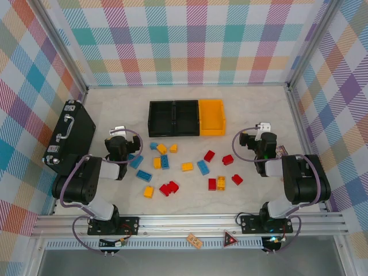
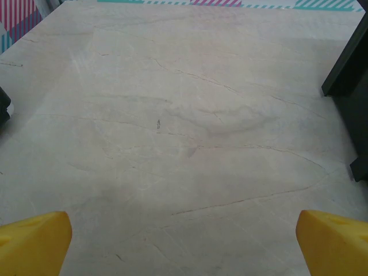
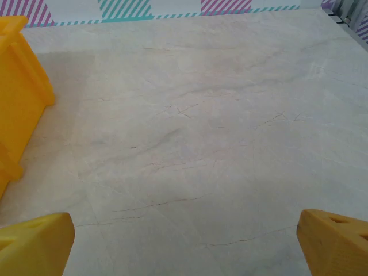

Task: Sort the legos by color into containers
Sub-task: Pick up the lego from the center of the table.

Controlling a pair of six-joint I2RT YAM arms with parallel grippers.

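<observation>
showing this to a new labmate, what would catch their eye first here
The scatter of red, blue and yellow legos across the middle of the pale table stands out first. Behind them sits the row of containers, two black and one yellow-orange, looking empty. A black briefcase lies at far left, with loud plaid walls all round.

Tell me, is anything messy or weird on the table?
Yes: the legos lie scattered, red, blue and yellow all mixed up, on the table near the containers, which look empty. Nothing looks broken.
</observation>
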